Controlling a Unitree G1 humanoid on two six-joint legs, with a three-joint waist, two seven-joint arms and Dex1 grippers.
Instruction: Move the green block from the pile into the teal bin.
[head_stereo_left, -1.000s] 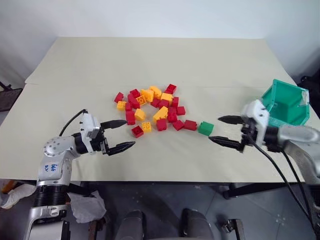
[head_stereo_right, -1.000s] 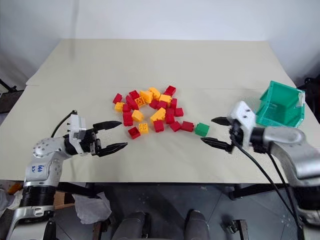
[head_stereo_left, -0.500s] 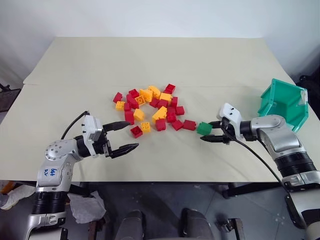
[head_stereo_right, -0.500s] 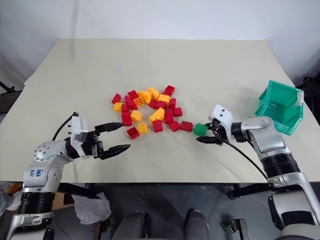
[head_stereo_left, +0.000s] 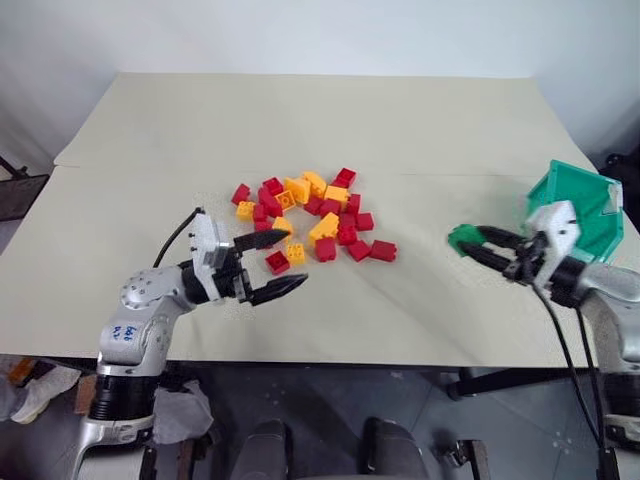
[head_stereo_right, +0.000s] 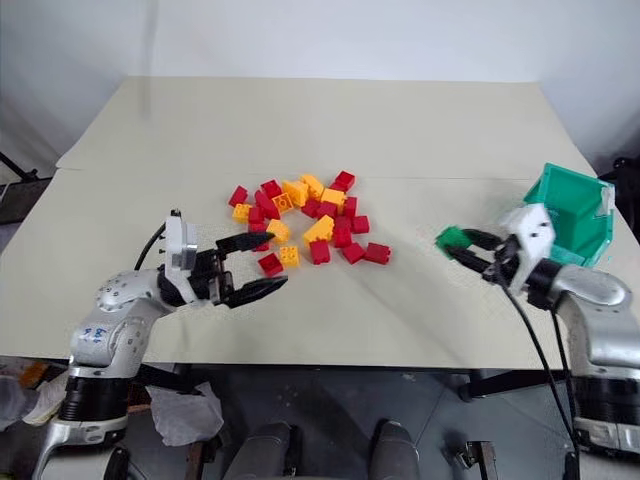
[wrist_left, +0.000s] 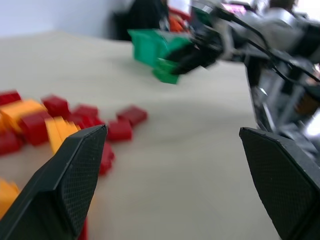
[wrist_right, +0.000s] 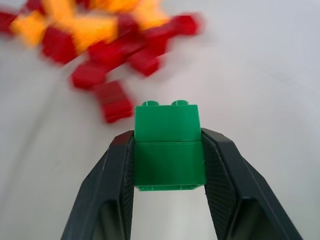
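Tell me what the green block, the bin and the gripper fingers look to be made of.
Green block: moulded plastic, smooth with a slight sheen, studs on top. Bin: likely thin rigid plastic, teal, glossy walls. Fingers: black, matte, with a fine cross-hatched grip texture; probably plastic or rubber, the look leaves it open.

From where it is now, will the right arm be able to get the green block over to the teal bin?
Probably yes. The right gripper holds the green block off the table, and the teal bin sits just behind that arm with nothing between.
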